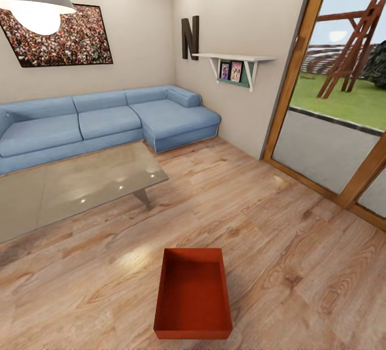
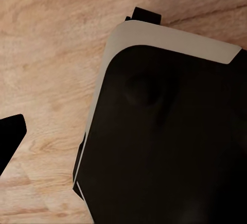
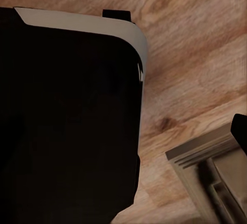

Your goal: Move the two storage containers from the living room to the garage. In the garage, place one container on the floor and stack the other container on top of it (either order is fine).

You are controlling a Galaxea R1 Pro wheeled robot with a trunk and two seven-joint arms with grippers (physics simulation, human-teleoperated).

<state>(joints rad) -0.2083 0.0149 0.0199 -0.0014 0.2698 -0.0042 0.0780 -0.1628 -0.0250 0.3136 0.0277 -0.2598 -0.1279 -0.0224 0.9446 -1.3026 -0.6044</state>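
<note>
Here, label by label:
Left pincer: one dark fingertip juts in at the edge of the left wrist view beside the robot's dark, pale-rimmed body; released or clenched, I cannot tell
Right pincer: a dark tip at the edge of the right wrist view; state cannot be told; a pale framed edge lies below it
Storage container: red-orange, lidless, empty; on the wood-plank floor low in the head view, in the living room; no pincer near it
Around: glass coffee table beyond and to the left; blue sofa behind; wood-framed glass door to the right; open floor around the bin
</note>
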